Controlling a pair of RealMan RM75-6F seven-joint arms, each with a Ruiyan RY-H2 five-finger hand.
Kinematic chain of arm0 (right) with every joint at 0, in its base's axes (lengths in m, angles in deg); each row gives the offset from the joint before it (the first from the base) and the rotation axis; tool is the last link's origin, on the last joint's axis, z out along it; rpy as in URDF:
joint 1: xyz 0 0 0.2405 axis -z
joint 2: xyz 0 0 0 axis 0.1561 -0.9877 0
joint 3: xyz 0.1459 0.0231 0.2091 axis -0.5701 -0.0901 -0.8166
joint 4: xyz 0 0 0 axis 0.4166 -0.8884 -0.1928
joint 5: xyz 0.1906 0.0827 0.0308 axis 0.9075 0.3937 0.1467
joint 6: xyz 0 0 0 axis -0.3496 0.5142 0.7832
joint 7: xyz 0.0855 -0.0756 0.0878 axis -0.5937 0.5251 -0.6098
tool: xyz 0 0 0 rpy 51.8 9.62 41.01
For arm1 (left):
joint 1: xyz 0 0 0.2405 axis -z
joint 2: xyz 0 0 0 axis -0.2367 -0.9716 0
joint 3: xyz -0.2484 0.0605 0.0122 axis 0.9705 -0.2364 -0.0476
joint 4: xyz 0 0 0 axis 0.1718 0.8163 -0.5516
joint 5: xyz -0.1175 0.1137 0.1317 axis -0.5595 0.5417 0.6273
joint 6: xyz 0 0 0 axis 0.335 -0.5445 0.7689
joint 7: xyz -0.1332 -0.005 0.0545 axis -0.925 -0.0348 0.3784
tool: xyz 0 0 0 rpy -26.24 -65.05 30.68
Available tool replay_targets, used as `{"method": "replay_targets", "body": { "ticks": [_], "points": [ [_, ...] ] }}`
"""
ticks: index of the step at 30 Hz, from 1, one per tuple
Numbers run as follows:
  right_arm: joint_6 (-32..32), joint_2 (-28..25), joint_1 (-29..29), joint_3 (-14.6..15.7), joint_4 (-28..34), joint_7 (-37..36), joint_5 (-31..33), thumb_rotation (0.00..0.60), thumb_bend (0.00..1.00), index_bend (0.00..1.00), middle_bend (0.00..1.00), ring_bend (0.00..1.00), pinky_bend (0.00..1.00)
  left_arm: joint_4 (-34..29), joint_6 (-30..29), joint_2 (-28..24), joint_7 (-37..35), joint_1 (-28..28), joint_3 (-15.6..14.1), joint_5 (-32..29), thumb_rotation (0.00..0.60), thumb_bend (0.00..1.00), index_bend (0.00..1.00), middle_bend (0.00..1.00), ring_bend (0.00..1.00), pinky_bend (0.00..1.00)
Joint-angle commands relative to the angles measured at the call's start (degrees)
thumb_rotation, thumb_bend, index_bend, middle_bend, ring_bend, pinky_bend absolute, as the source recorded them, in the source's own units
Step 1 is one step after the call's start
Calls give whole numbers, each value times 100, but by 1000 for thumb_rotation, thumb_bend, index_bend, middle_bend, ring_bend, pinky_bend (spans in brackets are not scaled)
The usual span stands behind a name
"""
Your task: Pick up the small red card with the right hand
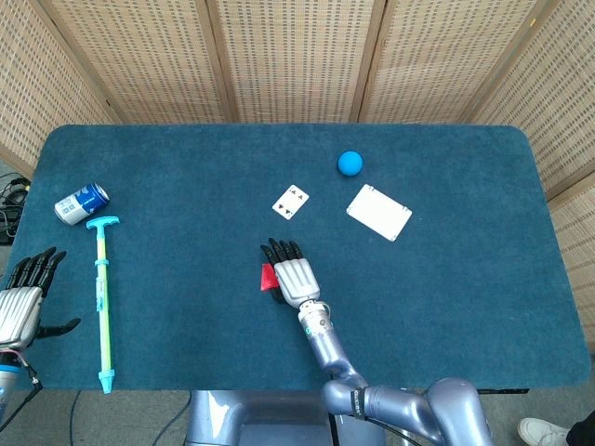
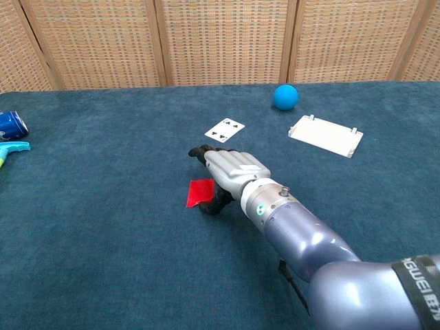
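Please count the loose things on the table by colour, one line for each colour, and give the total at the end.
Red: 1, the small red card
Blue: 2, the ball and the can
White: 2, the playing card and the flat plate
Turquoise and green: 1, the long pump-like tool
Total: 6

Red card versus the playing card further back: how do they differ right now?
The red card is plain red, with the right hand at its edge; the playing card is white with black pips and stands clear of the hand. Both lie on the blue table.
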Motion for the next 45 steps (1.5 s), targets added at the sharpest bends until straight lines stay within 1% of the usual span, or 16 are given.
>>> {"method": "replay_targets", "body": {
  "ticks": [1,3,5,8,12,17,25,31,38,45],
  "points": [
    [-20,24,-18,-22,-47,-28,-17,600,453,109,0,0,0,5,3,-2,-11,2,4,-6,600,50,0,0,0,0],
    [-18,41,-24,-35,-82,-52,-39,600,441,192,0,0,0,9,12,-2,-18,3,1,-8,600,50,0,0,0,0],
    [0,55,-32,-43,-116,-69,-72,600,423,298,0,0,0,12,18,-2,-20,7,2,-11,600,49,0,0,0,0],
    [37,75,-35,-50,-167,-88,-122,600,403,396,0,0,0,10,23,-1,-21,10,-1,-6,600,50,0,0,0,0],
    [64,87,-20,-56,-221,-116,-163,600,391,454,11,0,0,10,29,0,-24,13,-4,-7,600,50,0,0,0,0],
    [59,83,-9,-73,-240,-101,-170,600,378,513,60,0,0,5,30,1,-25,19,-7,6,600,51,0,0,0,0],
    [59,61,10,-88,-218,-60,-190,600,369,559,85,0,4,0,37,-1,-37,25,-11,14,600,65,0,0,0,0],
    [12,47,25,-86,-199,-37,-178,600,375,568,88,0,4,3,49,1,-44,33,-12,13,600,65,0,0,0,0],
    [-6,38,43,-83,-173,-9,-172,600,481,567,91,0,4,-6,53,-4,-62,39,-20,35,600,64,0,0,0,0],
    [-30,26,52,-98,-152,18,-150,600,534,562,91,0,4,-15,58,-13,-84,47,-26,53,600,64,0,0,0,0]
  ]
}}
